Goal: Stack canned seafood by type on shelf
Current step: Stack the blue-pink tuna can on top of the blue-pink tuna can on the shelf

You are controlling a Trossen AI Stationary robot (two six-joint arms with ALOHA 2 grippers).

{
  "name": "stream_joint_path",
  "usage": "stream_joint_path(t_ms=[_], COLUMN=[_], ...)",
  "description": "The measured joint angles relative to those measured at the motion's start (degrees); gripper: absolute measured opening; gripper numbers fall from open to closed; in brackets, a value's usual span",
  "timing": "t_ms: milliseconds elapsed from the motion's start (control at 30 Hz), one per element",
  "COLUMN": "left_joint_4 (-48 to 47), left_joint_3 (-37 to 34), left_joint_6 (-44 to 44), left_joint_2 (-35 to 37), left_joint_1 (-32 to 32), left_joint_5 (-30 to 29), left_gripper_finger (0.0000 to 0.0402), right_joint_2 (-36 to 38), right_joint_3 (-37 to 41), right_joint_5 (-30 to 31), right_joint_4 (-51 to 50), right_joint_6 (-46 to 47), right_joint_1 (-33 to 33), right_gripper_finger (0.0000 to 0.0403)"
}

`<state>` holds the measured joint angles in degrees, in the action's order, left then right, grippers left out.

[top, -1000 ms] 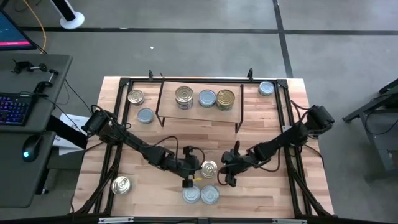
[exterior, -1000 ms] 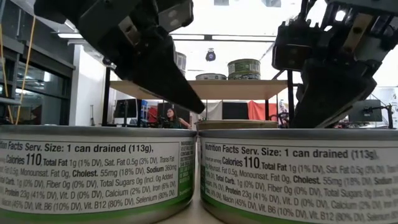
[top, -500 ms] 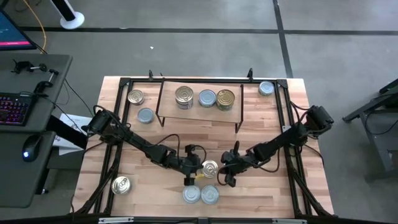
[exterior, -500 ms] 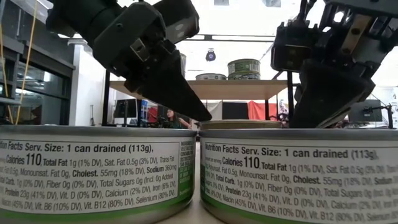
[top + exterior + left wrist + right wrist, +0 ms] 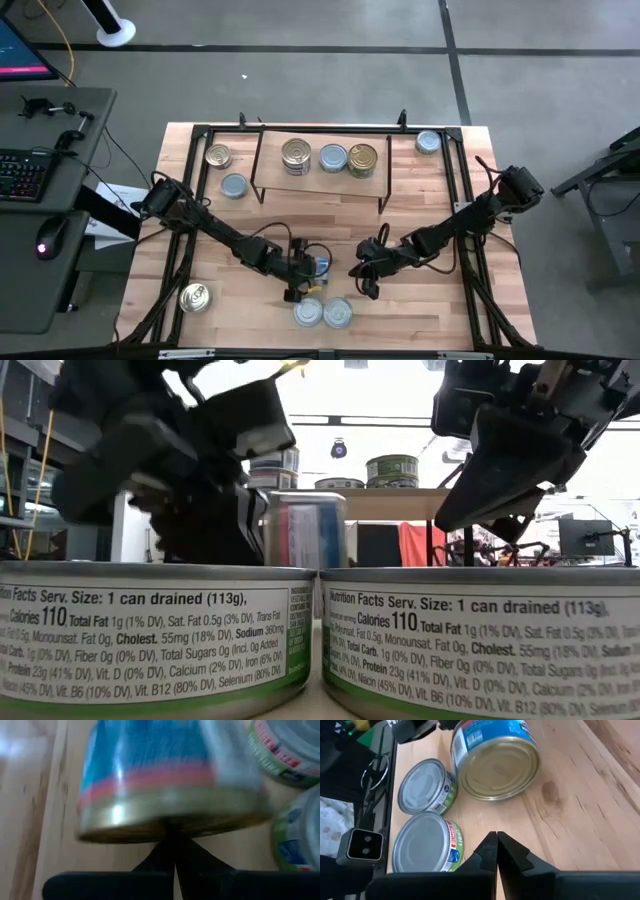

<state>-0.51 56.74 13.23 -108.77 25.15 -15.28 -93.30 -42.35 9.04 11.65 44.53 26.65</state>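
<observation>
A gold-ended can with a blue label (image 5: 318,266) stands tipped up on its side on the tabletop between my grippers. It also shows in the low view as the can (image 5: 305,528) and in the right wrist view as the can (image 5: 495,765). My left gripper (image 5: 296,291) is shut at its near-left side. My right gripper (image 5: 368,288) is shut and hangs just right of it, touching nothing. The shelf (image 5: 275,182) at the far middle carries a gold stack (image 5: 296,153), a pale can (image 5: 333,157) and a gold can (image 5: 362,160). My left gripper has its shut fingertips (image 5: 172,837) against the can's gold rim (image 5: 170,817), on the end nearest them, slanting down from the table's left. The can is tipped up, blue label upward, with its lower edge on the wood. The picture is blurred, so more cannot be told.
Two silver, green-labelled cans (image 5: 309,313) (image 5: 338,313) lie side by side near the front edge, just in front of both grippers. Loose cans lie at the far left (image 5: 218,155) (image 5: 234,185), the far right (image 5: 428,141) and the near left (image 5: 194,297).
The gold can that lay flat between the grippers has been tipped up onto its side, so its blue label now faces up. My left gripper has sunk and pushed in against it, staying shut.
</observation>
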Motion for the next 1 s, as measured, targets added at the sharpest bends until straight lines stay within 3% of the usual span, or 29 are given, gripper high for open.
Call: stream_joint_path(t_ms=[300, 467, 600, 767, 900, 1000], left_joint_4=[-1.7, -10.0, -17.8, -12.9, -7.0, -5.4], left_joint_3=[0.2, 0.2, -0.7, -9.4, -17.1, -19.3], left_joint_6=[0.2, 3.4, 6.7, 20.8, 36.3, 43.8], left_joint_2=[0.3, 2.5, 6.2, 15.3, 22.5, 25.5], left_joint_1=[0.9, 1.9, 2.7, 5.4, 11.1, 15.1], left_joint_5=[-0.3, 0.0, -1.9, -7.9, -17.5, -24.4], left_gripper_finger=[0.0, 0.0, 0.0, 0.0, 0.0, 0.0], right_joint_2=[0.0, 0.0, -0.1, -1.5, -3.6, -7.1], right_joint_3=[0.0, -4.3, -15.0, -27.8, -36.4, -44.3], right_joint_5=[-0.1, -2.2, -2.8, -0.5, -9.9, -15.5], right_joint_4=[3.5, 1.6, -11.3, -28.4, -38.6, -48.8], right_joint_6=[0.0, -4.1, -16.1, -28.4, -37.4, -43.8], right_joint_1=[0.0, 0.0, -0.2, -2.5, -6.0, -8.3], right_gripper_finger=[0.0, 0.0, 0.0, 0.0, 0.0021, 0.0074])
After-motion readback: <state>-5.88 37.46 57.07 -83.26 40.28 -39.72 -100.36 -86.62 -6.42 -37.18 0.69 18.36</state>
